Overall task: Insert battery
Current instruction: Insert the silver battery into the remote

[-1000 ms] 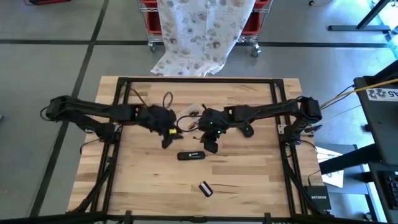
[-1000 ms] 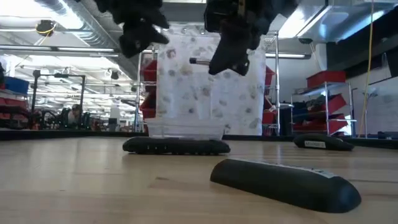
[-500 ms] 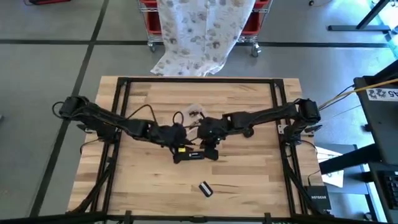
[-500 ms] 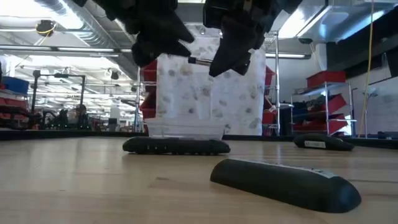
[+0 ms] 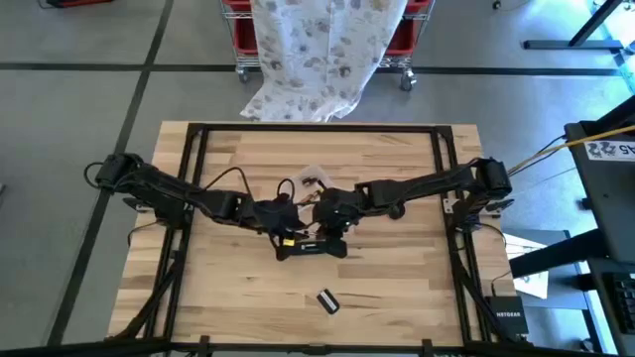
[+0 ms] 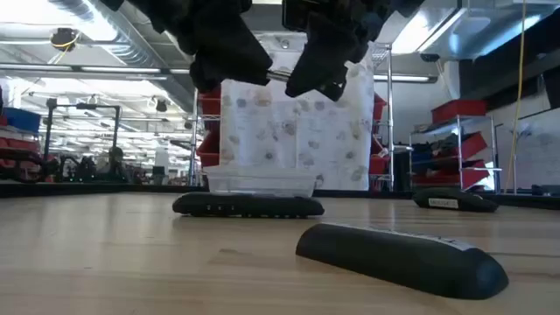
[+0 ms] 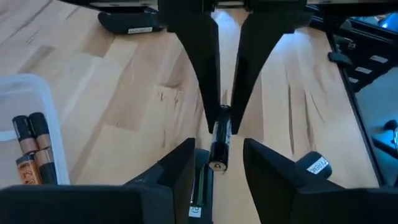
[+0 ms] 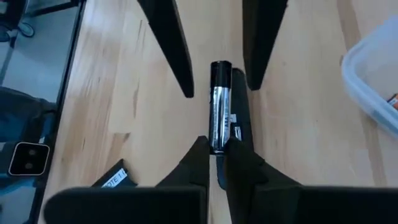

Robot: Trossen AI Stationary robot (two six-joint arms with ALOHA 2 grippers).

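A black remote (image 5: pixel 313 248) lies flat on the wooden table near its middle. Just above it hangs a black and silver battery (image 8: pixel 220 99), with my right gripper (image 8: pixel 217 146) (image 5: pixel 332 230) shut on it. My left gripper (image 7: pixel 219 146) (image 5: pixel 288 238) faces it from the table's left, open. Its two fingers stand on either side of the battery's free end (image 7: pixel 217 163) without touching it. In the low view the battery's metal tip (image 6: pixel 280 77) shows between the two grippers, well above the remote (image 6: pixel 249 206). My right gripper pinches one end of the battery (image 8: pixel 217 134) between its two fingertips. The battery sticks out forward past the fingertips, in line with the fingers, toward my left gripper. It hangs roughly level, clear of the remote below it.
A clear container (image 7: pixel 28 124) holding spare batteries stands just beyond the grippers toward the far edge. The remote's loose black cover (image 5: pixel 327 300) lies nearer the near edge. A second black device (image 5: pixel 395 210) lies under my right arm.
My left gripper has moved toward the table's right and near edge and now hangs over the remote, facing my right gripper, its fingers around the battery's free end. My right gripper has kept the battery over the remote.
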